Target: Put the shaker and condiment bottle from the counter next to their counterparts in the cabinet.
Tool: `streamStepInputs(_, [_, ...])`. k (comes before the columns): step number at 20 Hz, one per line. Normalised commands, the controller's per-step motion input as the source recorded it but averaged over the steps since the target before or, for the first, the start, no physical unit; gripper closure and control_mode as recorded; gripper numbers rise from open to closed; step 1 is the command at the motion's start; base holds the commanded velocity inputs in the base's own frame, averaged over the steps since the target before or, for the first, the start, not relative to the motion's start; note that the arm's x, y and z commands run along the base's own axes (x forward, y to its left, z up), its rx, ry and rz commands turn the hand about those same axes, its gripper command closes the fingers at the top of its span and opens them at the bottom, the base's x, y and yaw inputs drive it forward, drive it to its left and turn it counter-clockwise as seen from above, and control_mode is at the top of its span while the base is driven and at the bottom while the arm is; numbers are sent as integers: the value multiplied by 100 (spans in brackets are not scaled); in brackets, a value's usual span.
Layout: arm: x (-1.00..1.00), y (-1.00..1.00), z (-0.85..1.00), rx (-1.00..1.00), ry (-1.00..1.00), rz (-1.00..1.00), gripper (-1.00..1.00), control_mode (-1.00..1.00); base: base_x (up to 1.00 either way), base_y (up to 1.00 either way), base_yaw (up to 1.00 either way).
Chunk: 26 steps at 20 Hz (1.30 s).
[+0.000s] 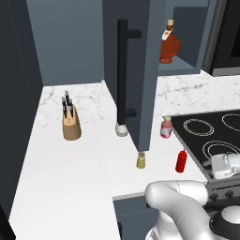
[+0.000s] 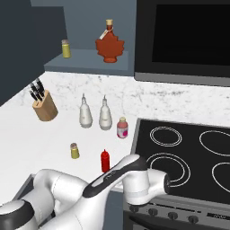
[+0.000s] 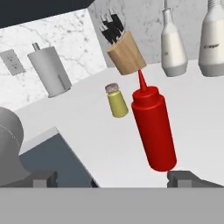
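White marble-veined table (image 1: pixel 70 164) runs from the left wall across to a black cooktop (image 2: pixel 188 157) on the right, with the dark blue-grey cabinet (image 1: pixel 136 56) standing open above it, its door carrying a long black bar handle (image 1: pixel 123 70). On the cabinet shelf sit an orange-red maple-leaf bottle (image 2: pixel 109 46) and a small yellow jar (image 2: pixel 66 48), judged to be the counterparts. Farther back on the table stand a wooden knife block (image 2: pixel 45 105) at the left, two white bottles (image 2: pixel 94 114) in the middle and a pink tan-capped jar (image 2: pixel 122 128) beside the cooktop edge. The condiment bottle (image 3: pixel 153 127) stands upright near the front edge of the table, just left of the cooktop; the shaker (image 3: pixel 116 100) stands upright a little to its left and slightly farther back, the two apart and not touching. The gripper (image 3: pixel 111 178) hangs low at the front of the table with its jaws spread wide and empty. Seen from the hand, the condiment bottle lies directly ahead and somewhat toward the right finger, close in, its long axis vertical to the table though canted in that tilted view. Judgement: the condiment bottle is the nearer target; a short advance with a slight shift toward it should bring its body between the jaws.
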Motion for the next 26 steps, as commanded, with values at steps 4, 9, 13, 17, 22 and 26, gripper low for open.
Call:
streamStepInputs(4, [0, 13, 0, 4, 0, 0, -100, -100, 0, 0, 0])
streamStepInputs(9, [6, 19, 0, 0, 0, 0, -100, -100, 0, 0, 0])
streamStepInputs(13, [32, 33, 0, 0, -1, 0, -100, -100, 0, 0, 0])
streamStepInputs(17, [26, 18, 0, 0, 0, 0, -100, -100, 0, 0, 0])
streamStepInputs(22, [10, 1, 0, 2, 0, 0, -100, -100, 0, 0, 0])
streamStepInputs(26, [25, 0, 0, 1, 0, 1, -100, -100, 0, 0, 0])
